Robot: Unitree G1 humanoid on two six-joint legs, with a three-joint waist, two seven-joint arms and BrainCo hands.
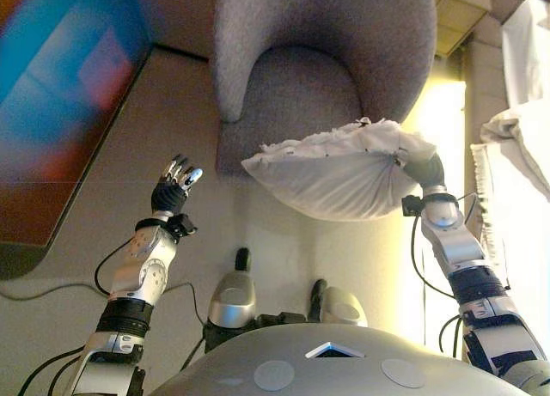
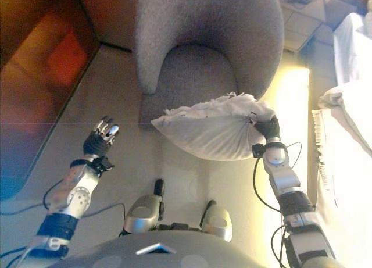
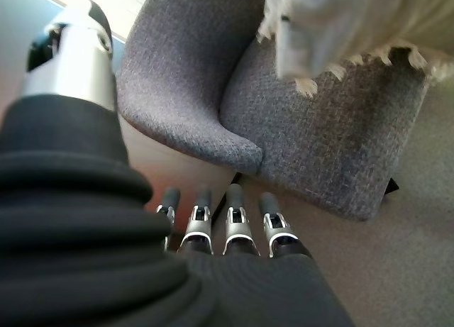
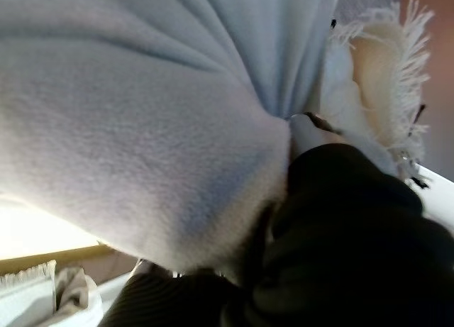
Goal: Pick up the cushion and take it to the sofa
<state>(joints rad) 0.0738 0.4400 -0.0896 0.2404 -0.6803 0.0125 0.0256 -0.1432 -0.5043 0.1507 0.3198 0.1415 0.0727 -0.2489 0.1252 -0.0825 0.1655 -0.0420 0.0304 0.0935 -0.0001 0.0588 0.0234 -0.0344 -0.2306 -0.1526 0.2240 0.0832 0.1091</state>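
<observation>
A white cushion (image 1: 339,177) with a frayed fringe hangs in the air just in front of the grey armchair (image 1: 318,61). My right hand (image 1: 424,169) is shut on the cushion's right corner, where the cloth is bunched; in the right wrist view the cushion (image 4: 142,107) fills most of the picture and the cloth gathers at the hand (image 4: 312,132). My left hand (image 1: 174,188) is held up over the floor to the left of the armchair, fingers straight and holding nothing. The left wrist view shows those fingers (image 3: 234,220) with the armchair (image 3: 284,114) beyond them.
A dark wooden panel (image 1: 60,112) with a bright reflection runs along the left. White fringed cloth (image 1: 516,173) lies on the right edge. A cardboard box (image 1: 460,14) stands behind the armchair at the upper right. Beige floor (image 1: 155,112) lies between the panel and the armchair.
</observation>
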